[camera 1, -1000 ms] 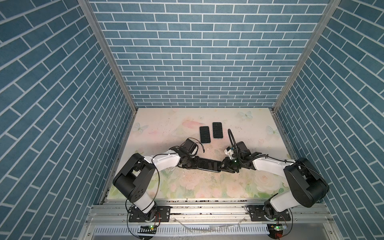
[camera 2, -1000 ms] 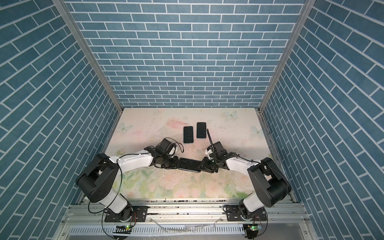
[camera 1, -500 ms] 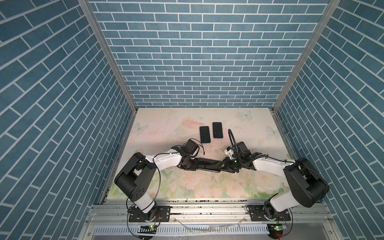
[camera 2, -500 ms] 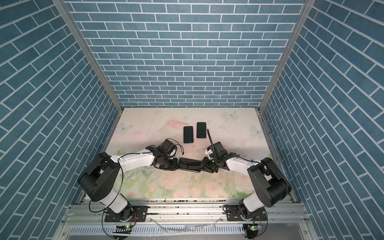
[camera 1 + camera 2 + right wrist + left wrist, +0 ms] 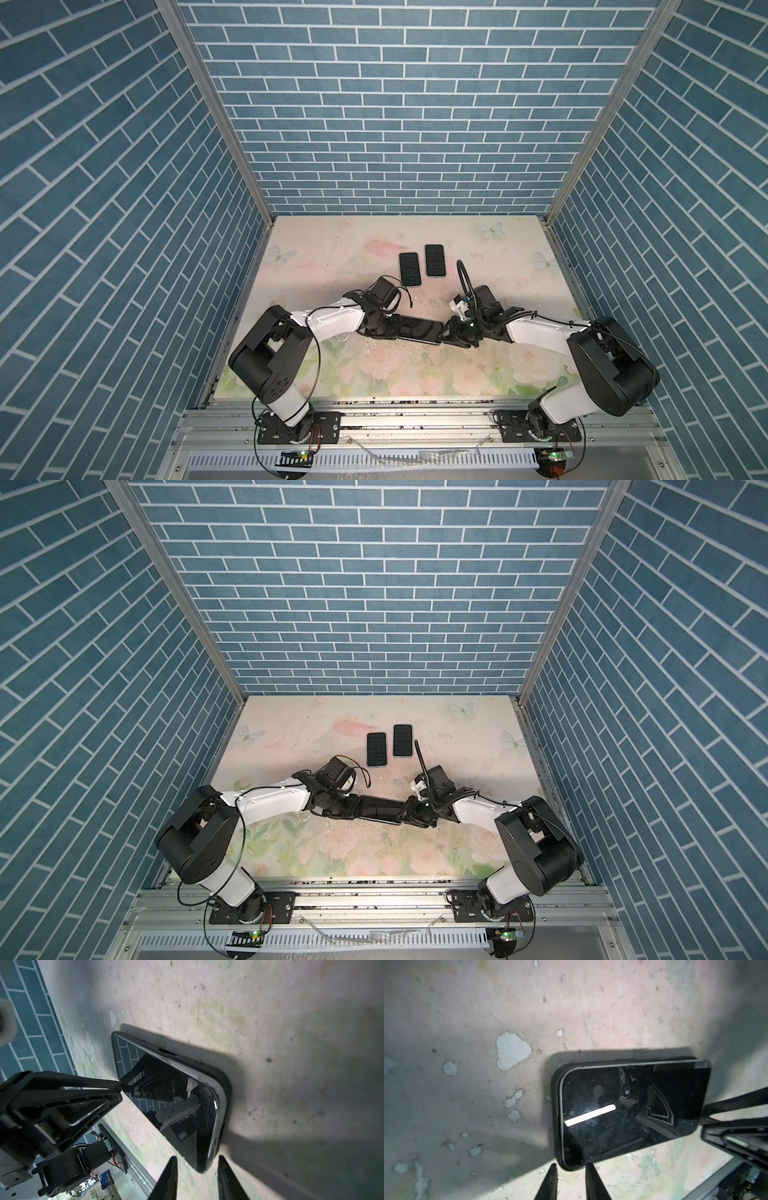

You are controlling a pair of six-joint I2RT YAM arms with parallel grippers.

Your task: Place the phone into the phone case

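Phone (image 5: 417, 328) is laid screen-up in the black case (image 5: 555, 1115) on the table (image 5: 374, 249), one long edge seemingly unseated. End corners are straddled by the narrowly parted left gripper (image 5: 570, 1166) and right gripper (image 5: 196, 1158); pinching can't be told. Pressed unevenly, it could get popped out.

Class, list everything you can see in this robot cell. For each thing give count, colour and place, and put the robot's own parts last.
phone: 1, glossy black screen, table centre, sitting in the case; one long edge looks not fully seated
case: 1, black, under and around that phone
back phones: 2, dark screens, flat, side by side at back centre
table: 1, pale floral, floor of the cell
walls: 3, blue brick, left, back and right
rail: 1, silver, along the front
arms: 2, white and black, left arm and right arm
left gripper: 1, black, jaws slightly apart, at one phone corner
right gripper: 1, black, jaws slightly apart, at the opposite end
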